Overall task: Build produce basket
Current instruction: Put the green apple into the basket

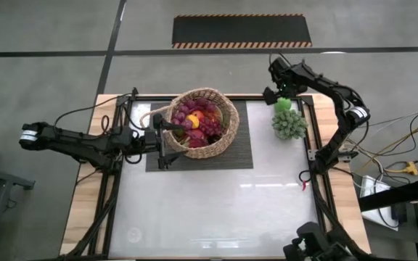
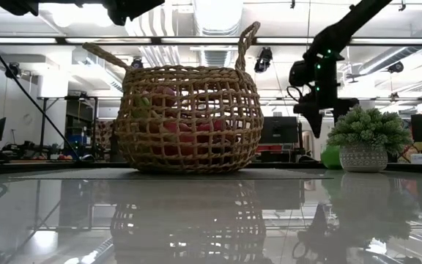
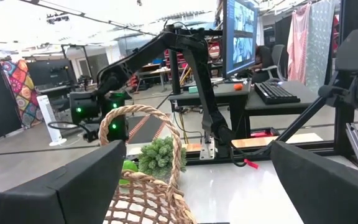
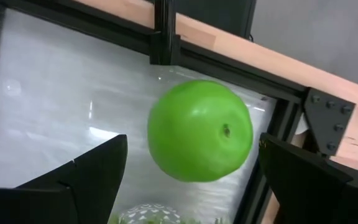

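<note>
Green, glossy, round apple (image 4: 199, 130) with a dark stem dimple.

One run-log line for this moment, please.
right gripper: open over green apple | left gripper: open by basket | apple: on table

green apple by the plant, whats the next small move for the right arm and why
Probably lower the right gripper and close on the green apple. Its fingers stand open, one on each side of the apple, which still lies on the table near the far right corner, beside the potted plant and outside the basket.
</note>
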You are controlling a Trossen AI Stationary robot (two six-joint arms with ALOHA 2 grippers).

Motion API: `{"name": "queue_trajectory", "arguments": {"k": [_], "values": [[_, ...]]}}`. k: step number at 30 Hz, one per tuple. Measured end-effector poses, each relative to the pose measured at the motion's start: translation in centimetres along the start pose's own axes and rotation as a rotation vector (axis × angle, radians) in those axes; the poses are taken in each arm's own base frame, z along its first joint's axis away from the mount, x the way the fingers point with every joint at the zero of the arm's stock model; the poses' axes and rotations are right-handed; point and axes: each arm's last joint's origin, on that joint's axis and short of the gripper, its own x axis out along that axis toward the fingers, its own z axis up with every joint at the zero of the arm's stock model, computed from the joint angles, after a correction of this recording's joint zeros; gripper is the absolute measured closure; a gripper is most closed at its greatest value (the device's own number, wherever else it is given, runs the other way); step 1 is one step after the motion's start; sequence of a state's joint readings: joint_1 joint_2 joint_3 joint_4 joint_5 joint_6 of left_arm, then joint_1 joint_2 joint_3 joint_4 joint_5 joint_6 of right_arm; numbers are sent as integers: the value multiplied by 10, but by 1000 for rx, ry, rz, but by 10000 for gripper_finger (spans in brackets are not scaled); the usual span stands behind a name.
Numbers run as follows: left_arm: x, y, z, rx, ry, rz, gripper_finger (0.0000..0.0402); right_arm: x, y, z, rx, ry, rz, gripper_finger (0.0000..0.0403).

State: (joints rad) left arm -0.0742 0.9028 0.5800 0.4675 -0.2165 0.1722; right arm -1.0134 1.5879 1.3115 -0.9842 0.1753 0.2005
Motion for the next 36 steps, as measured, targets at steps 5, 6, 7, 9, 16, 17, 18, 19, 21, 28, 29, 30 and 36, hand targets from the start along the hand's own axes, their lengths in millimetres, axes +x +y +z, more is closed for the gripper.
{"name": "queue_trajectory", "arguments": {"k": [5,6,7,9,16,17,18,19,21,28,29,30,36], "values": [[0,0,0,0,-1,0,14,10,1,-5,-3,9,-2,58],[0,0,0,0,0,0,14,12,1,-6,-3,11,-3,58],[0,0,0,0,-1,0,14,13,1,-7,-3,12,-2,58],[0,0,0,0,-2,0,14,17,1,-9,-5,19,-4,58],[0,0,0,-1,-2,1,14,30,2,-18,-9,41,-10,58],[0,0,0,-1,-3,1,14,32,2,-19,-9,38,-8,58],[0,0,0,0,-2,1,14,35,2,-21,-10,39,-9,58],[0,0,0,-1,-3,1,14,38,2,-22,-9,37,-7,58],[0,0,0,-1,-3,1,14,43,3,-24,-13,30,-6,61],[0,0,0,-1,-3,1,14,51,4,-29,-45,21,-3,81],[0,0,0,0,-3,1,14,51,4,-29,-45,19,-3,84],[0,0,0,0,-3,1,14,51,4,-29,-46,19,-3,86],[0,0,0,1,-3,1,14,43,4,-21,-44,-4,2,73]]}}
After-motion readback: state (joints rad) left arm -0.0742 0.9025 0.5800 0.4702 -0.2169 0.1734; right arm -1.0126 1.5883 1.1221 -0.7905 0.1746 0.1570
